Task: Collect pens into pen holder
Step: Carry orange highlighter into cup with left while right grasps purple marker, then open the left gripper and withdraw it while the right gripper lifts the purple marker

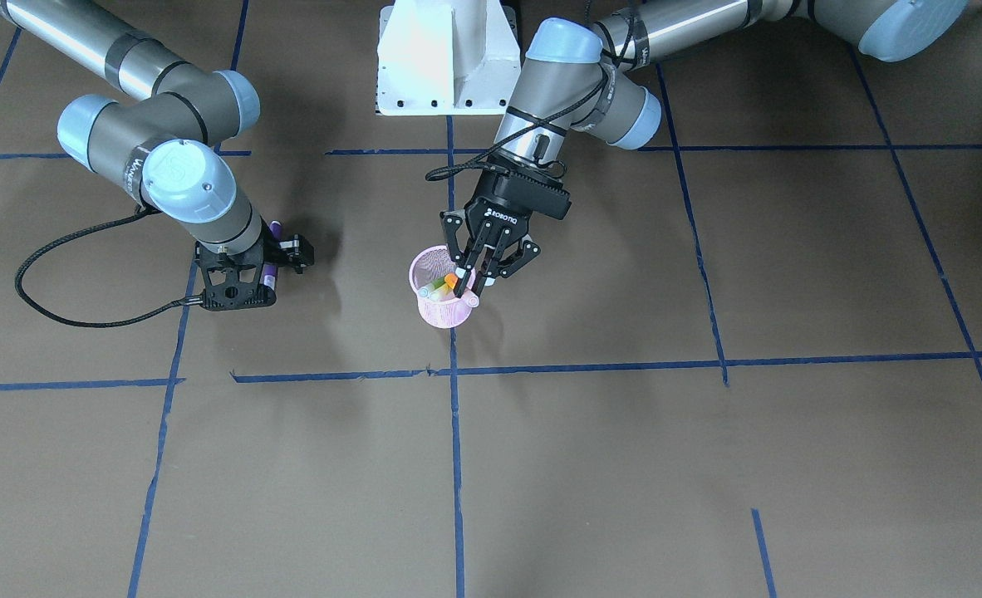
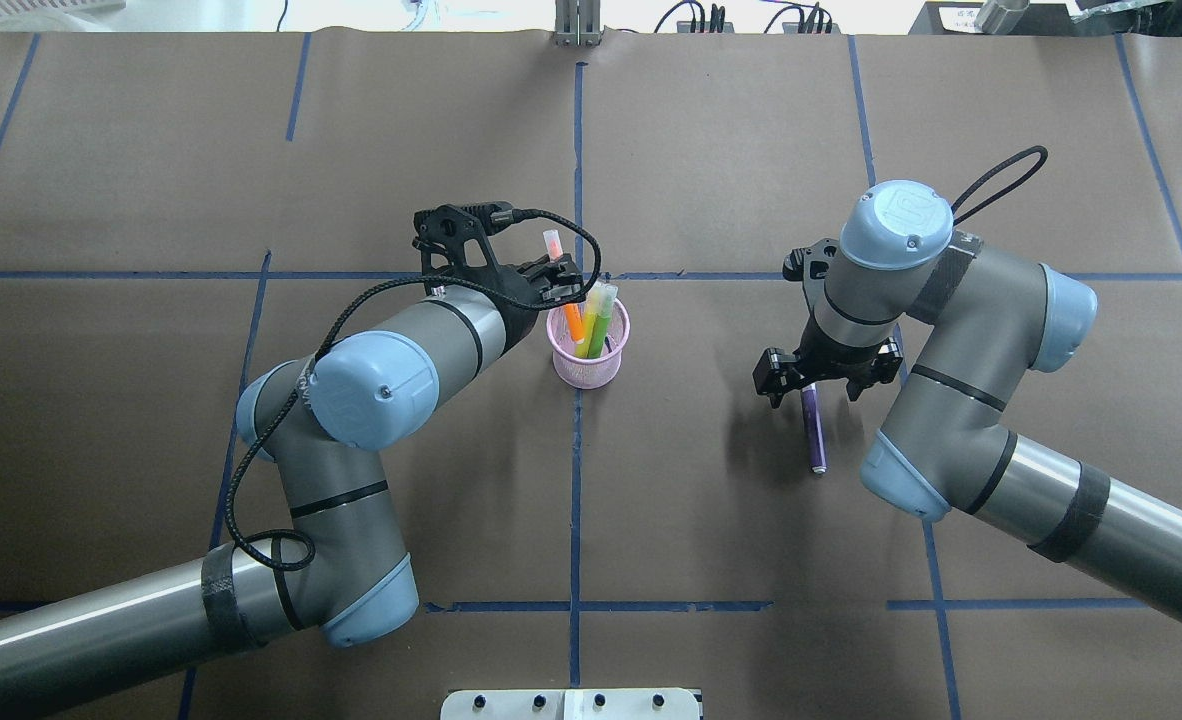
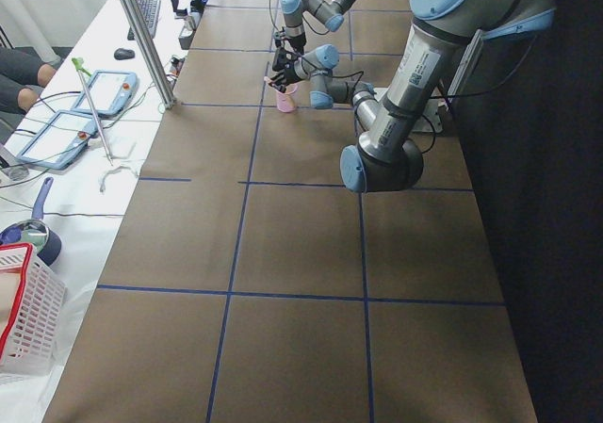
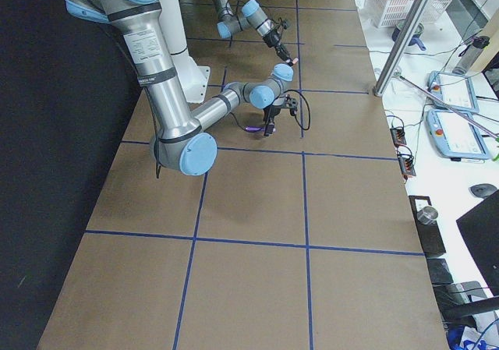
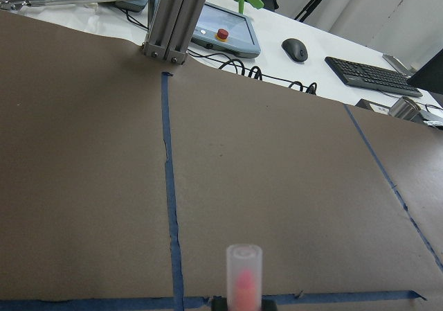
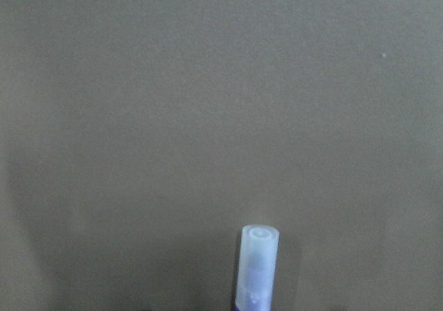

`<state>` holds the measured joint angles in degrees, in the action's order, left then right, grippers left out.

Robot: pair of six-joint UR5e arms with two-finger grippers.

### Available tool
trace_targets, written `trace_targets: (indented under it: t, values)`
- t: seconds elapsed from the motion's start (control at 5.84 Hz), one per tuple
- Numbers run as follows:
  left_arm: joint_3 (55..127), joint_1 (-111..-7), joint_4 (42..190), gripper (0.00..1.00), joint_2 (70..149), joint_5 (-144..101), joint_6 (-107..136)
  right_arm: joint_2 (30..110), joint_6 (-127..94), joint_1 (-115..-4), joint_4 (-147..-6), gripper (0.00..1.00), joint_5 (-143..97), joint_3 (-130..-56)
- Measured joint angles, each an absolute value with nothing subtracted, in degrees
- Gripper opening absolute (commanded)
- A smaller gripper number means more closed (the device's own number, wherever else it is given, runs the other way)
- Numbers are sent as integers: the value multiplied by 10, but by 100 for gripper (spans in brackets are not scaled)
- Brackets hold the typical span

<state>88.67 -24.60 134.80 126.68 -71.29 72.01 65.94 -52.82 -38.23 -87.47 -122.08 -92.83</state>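
The pen holder [image 2: 591, 372] stands near the middle of the table [image 2: 711, 530]. The green pen [image 2: 600, 322] leans inside it. The left gripper [image 1: 468, 286] is clamped on the orange pen [image 2: 573, 322], whose lower end is inside the holder and whose pale cap [image 5: 243, 255] points up. The purple pen [image 2: 814, 430] lies flat between the holder and the table's right edge. The right gripper [image 2: 813, 392] stands over it, fingers apart, one on either side.
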Motion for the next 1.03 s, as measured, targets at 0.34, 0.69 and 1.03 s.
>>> trace_targets:
  t: [0.34, 0.69, 1.03]
  values:
    - [890, -241, 1349, 100, 1266, -713, 721, 659, -528, -382, -875, 100, -1221, -929]
    - [895, -240, 1349, 100, 1266, -714, 721, 659, -529, -382, -875, 100, -1221, -928]
    - [920, -243, 1341, 100, 1265, -719, 717, 658, -530, -382, -875, 80, -1221, -928]
